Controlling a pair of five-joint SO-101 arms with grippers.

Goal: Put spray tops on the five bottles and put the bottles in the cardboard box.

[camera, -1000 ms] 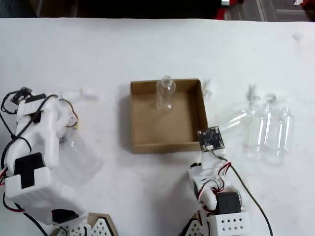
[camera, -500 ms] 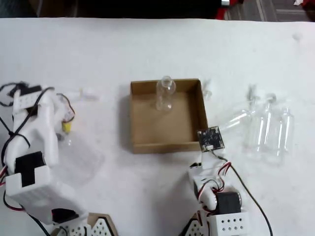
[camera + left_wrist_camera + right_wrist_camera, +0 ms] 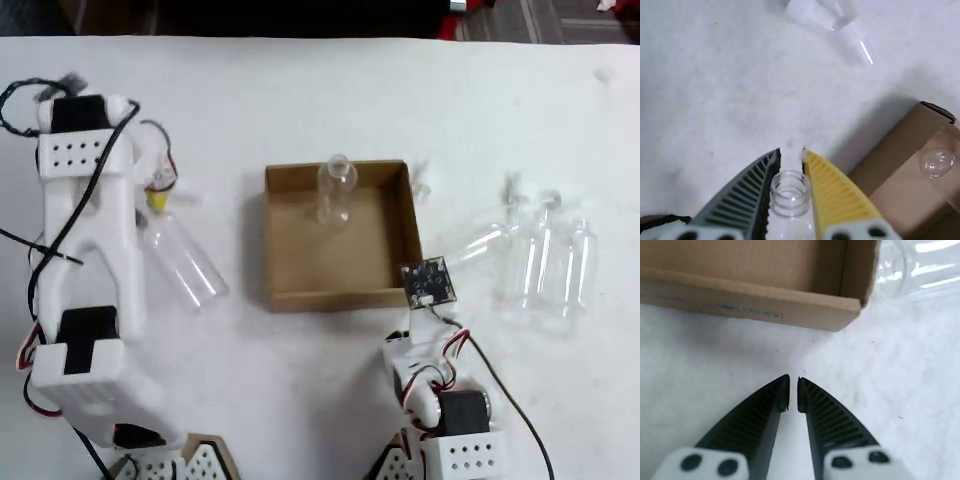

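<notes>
Bottle [image 3: 188, 268] left of the box [image 3: 340, 298], neck pinched in the left gripper [image 3: 790, 152], body slanting toward lower right, spray top [image 3: 826, 14] just ahead of the fingertips; right gripper [image 3: 792, 385] empty, fingers almost pressed together.

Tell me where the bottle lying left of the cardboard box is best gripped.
Grip the bottle at its narrow neck, coming from the mouth end, as the left gripper does, one finger on each side. It lies on its side; the wide round body would probably slip or roll.
</notes>
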